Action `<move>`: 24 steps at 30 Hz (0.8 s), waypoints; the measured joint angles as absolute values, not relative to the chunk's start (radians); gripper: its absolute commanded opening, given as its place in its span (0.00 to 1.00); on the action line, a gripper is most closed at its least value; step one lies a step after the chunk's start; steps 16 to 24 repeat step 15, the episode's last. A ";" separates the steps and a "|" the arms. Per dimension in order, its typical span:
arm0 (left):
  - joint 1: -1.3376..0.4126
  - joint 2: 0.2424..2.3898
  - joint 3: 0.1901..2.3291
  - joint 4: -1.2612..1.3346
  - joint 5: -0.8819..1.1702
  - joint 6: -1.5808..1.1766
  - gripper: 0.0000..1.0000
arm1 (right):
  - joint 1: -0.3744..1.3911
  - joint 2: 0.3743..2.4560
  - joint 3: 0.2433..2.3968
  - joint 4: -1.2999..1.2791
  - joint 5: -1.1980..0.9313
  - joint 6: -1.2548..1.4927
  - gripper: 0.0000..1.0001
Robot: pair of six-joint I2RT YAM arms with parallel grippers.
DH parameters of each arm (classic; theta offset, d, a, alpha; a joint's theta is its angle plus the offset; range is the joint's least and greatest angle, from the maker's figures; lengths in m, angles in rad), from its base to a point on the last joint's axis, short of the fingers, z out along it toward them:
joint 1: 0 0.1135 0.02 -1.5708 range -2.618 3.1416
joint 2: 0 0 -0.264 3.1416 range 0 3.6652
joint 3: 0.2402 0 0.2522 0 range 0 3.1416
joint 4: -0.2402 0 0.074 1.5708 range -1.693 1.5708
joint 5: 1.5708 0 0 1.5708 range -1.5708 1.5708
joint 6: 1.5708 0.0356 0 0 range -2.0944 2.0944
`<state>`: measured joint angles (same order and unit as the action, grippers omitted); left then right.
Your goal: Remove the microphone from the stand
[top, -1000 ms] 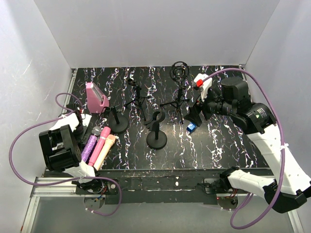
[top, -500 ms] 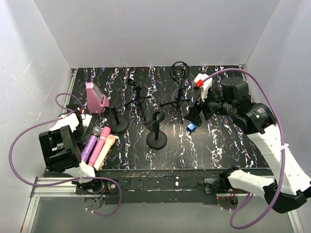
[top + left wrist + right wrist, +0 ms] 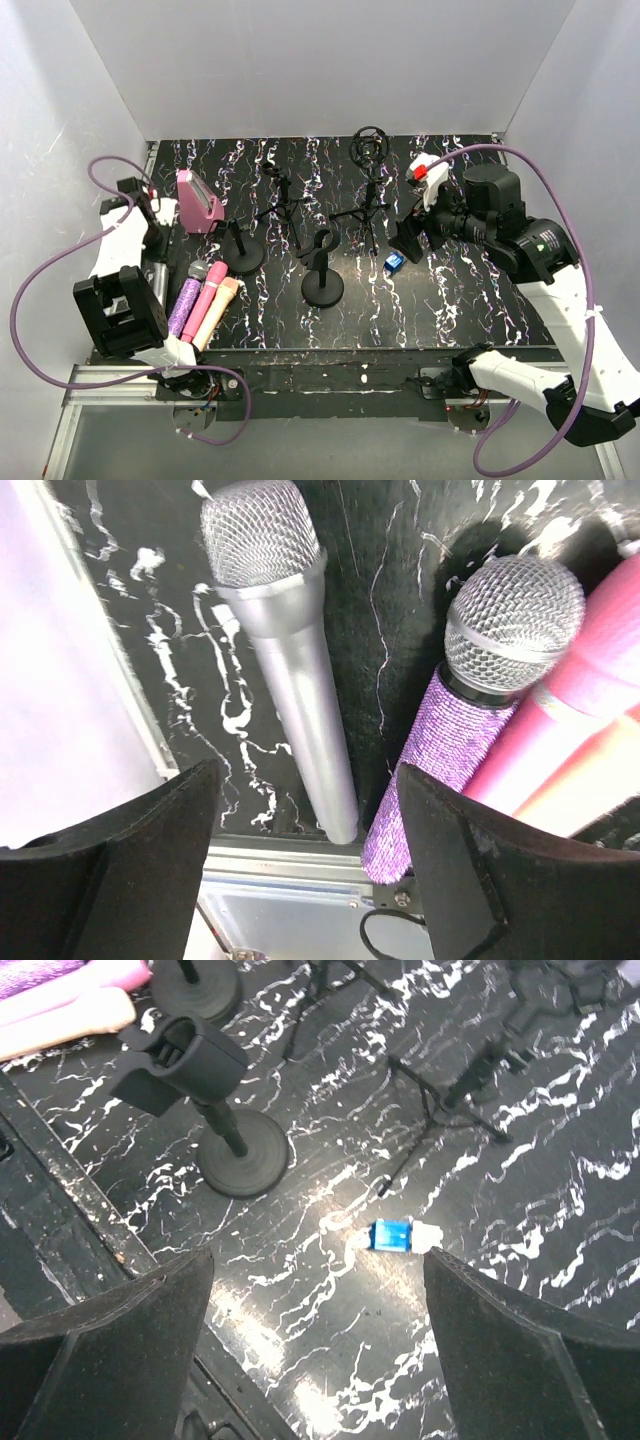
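Left arm has swung its wrist toward the far left since the earlier view, and the right arm has edged slightly right. The left gripper [image 3: 310,780] hangs spread wide and empty over the silver microphone [image 3: 285,680]. That microphone lies flat at the left edge of the table [image 3: 450,300], just beside the purple glitter microphone [image 3: 465,720] (no stand in view holds one). The right gripper [image 3: 315,1270] is also wide and empty, right of the round-base stand [image 3: 243,1153]. The silver body looks rigid, smooth and apt to roll. I judge it moderately heavy and best pinched across the barrel mid-length, clear of the dentable mesh head.
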<state>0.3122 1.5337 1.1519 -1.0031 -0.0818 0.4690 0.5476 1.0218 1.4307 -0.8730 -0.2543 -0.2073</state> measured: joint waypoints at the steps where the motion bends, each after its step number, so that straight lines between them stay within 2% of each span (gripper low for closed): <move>1: 0.312 1.532 1.201 -1.036 -0.071 0.460 0.76 | 0.544 1.024 1.438 -0.889 -0.239 -0.201 0.95; 3: 0.312 1.532 1.318 -1.101 -0.046 0.445 0.82 | 0.534 1.042 1.475 -0.941 -0.192 -0.176 0.95; 4: 0.312 1.532 1.385 -1.127 -0.028 0.437 0.98 | 0.529 1.050 1.490 -0.954 -0.169 -0.157 0.95; 8: 0.311 1.526 1.649 -1.165 0.080 0.403 0.98 | 0.511 1.110 1.579 -1.037 0.039 -0.024 0.97; 11: 0.308 1.499 1.732 -1.124 0.181 0.384 0.98 | 0.503 1.158 1.617 -1.056 0.192 0.060 0.96; 15: 0.305 1.481 1.747 -1.059 0.324 0.355 0.98 | 0.489 1.169 1.614 -1.048 0.313 0.102 0.96; 24: 0.305 1.481 1.747 -1.059 0.324 0.355 0.98 | 0.489 1.169 1.614 -1.048 0.313 0.102 0.96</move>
